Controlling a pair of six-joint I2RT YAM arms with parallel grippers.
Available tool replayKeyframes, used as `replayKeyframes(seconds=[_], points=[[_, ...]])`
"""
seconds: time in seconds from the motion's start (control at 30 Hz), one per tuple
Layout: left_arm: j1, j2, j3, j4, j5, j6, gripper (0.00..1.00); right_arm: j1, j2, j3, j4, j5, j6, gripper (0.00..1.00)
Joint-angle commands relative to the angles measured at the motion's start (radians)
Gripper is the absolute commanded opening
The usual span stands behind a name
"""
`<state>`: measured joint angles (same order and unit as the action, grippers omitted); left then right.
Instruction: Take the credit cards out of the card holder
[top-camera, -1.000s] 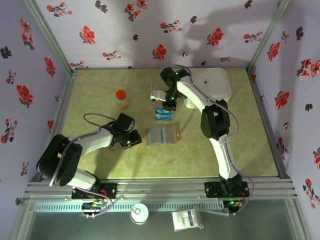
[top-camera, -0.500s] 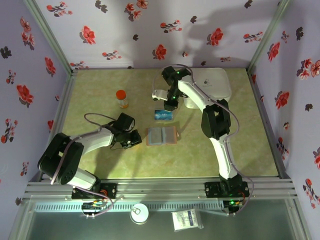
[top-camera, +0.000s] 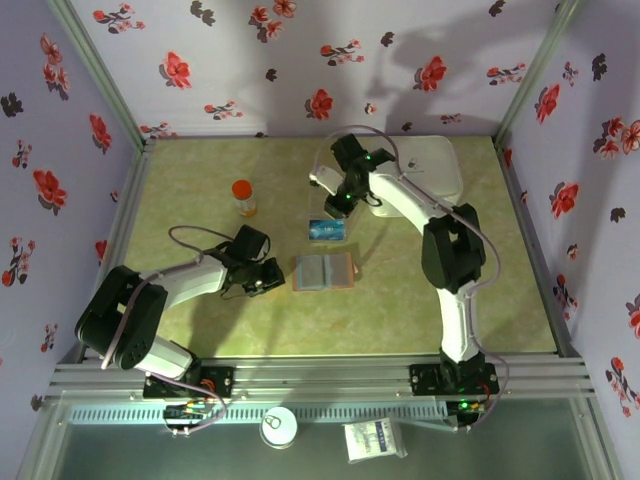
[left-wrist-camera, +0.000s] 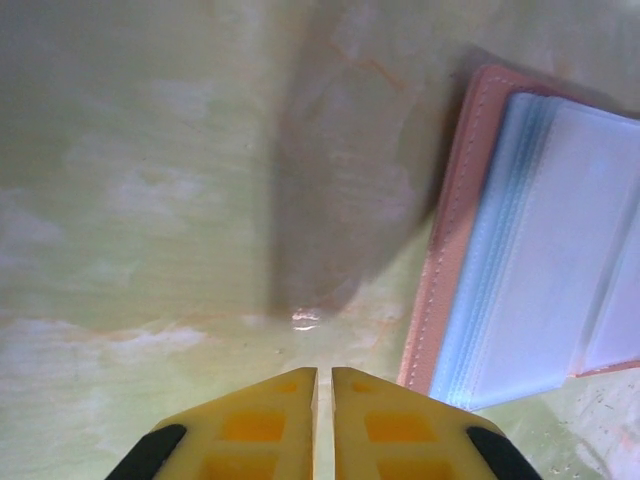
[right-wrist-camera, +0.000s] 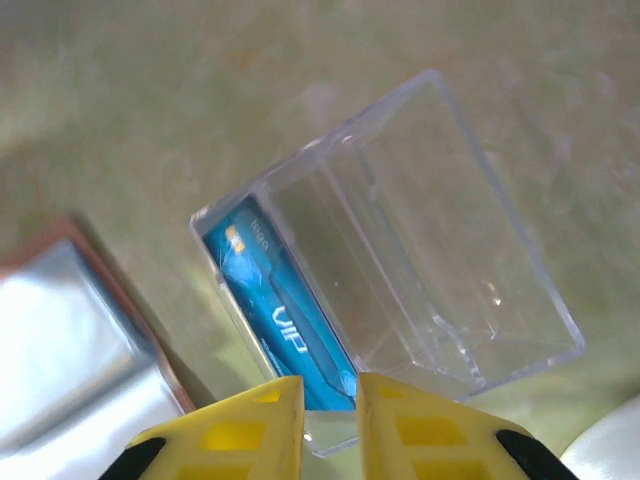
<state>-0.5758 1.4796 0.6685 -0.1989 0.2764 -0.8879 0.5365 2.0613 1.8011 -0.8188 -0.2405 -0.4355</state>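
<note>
1. Right end effector (right-wrist-camera: 330, 398): jaws are parted by a narrow gap and nothing is gripped. It hangs just above a teal credit card (right-wrist-camera: 285, 310).
2. The card lies in or under a clear case (right-wrist-camera: 400, 230) on the table (top-camera: 200, 330); which cannot be told.
3. Left end effector (left-wrist-camera: 324, 378): it is all but closed, empty, and held low just beside the card holder (left-wrist-camera: 540, 260).
4. The holder lies open and flat, near the card; no further cards can be made out in it.
5. Step judged: set-down of one card. Next, the sleeves are to be checked, with wider jaws and the holder pinned.

right gripper (right-wrist-camera: 330, 388): jaws now slightly parted, drawn back from the credit cards (top-camera: 327, 230)
right arm (top-camera: 455, 255): elbow swings farther right of the cards
</note>
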Motion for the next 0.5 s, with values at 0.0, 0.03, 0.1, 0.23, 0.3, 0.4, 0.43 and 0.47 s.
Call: replayKeyframes(seconds=[0.0,0.03,0.1,0.23,0.3,0.4,0.43,0.47], points=[[-0.001,-0.016,0.028,0.026,0.024,-0.006,0.10,-0.003,-0.101,-0.121,0.224,-0.008,0.369,0.20],[-0.002,-0.011,0.036,0.027,0.026,-0.005,0.10,-0.001,-0.129,-0.165,0.261,-0.006,0.444,0.20],[-0.007,0.001,0.054,0.029,0.032,0.003,0.10,0.001,-0.186,-0.258,0.338,0.014,0.589,0.17],[-0.021,0.034,0.095,0.035,0.043,0.011,0.09,0.009,-0.288,-0.434,0.449,0.008,0.836,0.13],[-0.030,0.052,0.111,0.041,0.048,0.013,0.08,0.020,-0.331,-0.499,0.477,0.008,0.929,0.13],[-0.043,0.078,0.126,0.059,0.053,0.012,0.07,0.041,-0.376,-0.569,0.480,-0.006,1.027,0.13],[-0.047,0.088,0.132,0.063,0.056,0.013,0.06,0.051,-0.390,-0.591,0.485,-0.012,1.048,0.13],[-0.050,0.096,0.136,0.068,0.059,0.013,0.05,0.063,-0.403,-0.613,0.496,-0.016,1.061,0.13]])
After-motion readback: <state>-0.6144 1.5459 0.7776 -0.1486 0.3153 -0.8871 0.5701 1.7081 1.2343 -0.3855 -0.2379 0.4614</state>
